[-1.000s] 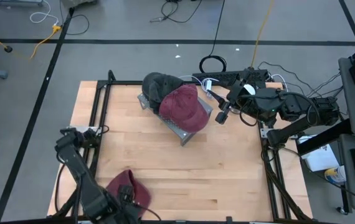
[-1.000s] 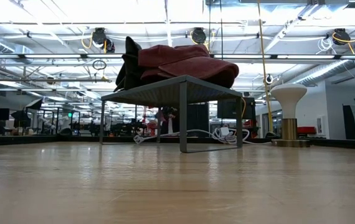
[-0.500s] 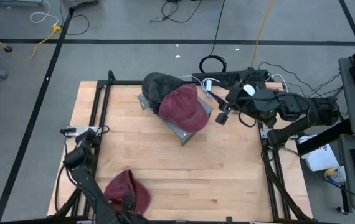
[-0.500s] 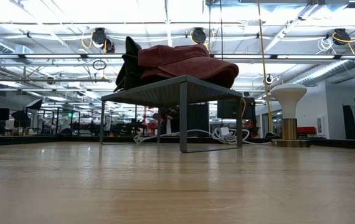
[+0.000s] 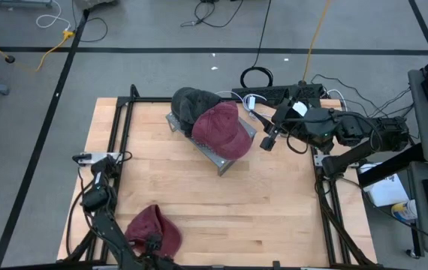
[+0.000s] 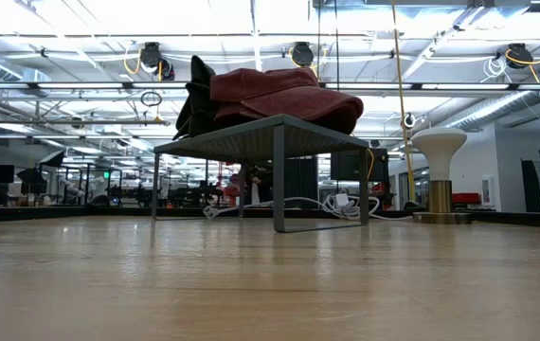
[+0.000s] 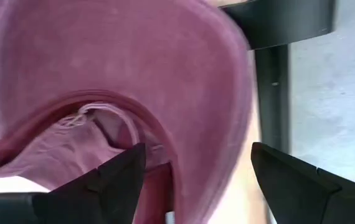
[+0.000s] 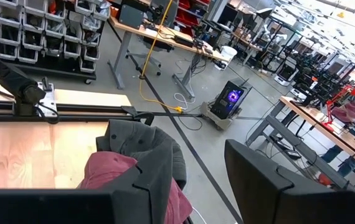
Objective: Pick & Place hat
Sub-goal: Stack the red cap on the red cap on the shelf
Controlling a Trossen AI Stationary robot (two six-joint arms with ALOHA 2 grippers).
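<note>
At lower left, the left gripper (image 7: 193,171) spreads wide around the maroon hat (image 5: 154,229): grasping step. Next, close and lift toward the rack (image 5: 218,156). The right gripper (image 5: 268,140), fingers apart, waits beside it.

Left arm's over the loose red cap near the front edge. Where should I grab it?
Take the red cap by its brim edge. In the left wrist view the left gripper is open, its jaws straddling the curved brim. That thin stiff rim probably suits a pinch from above better than the soft crown.
</note>
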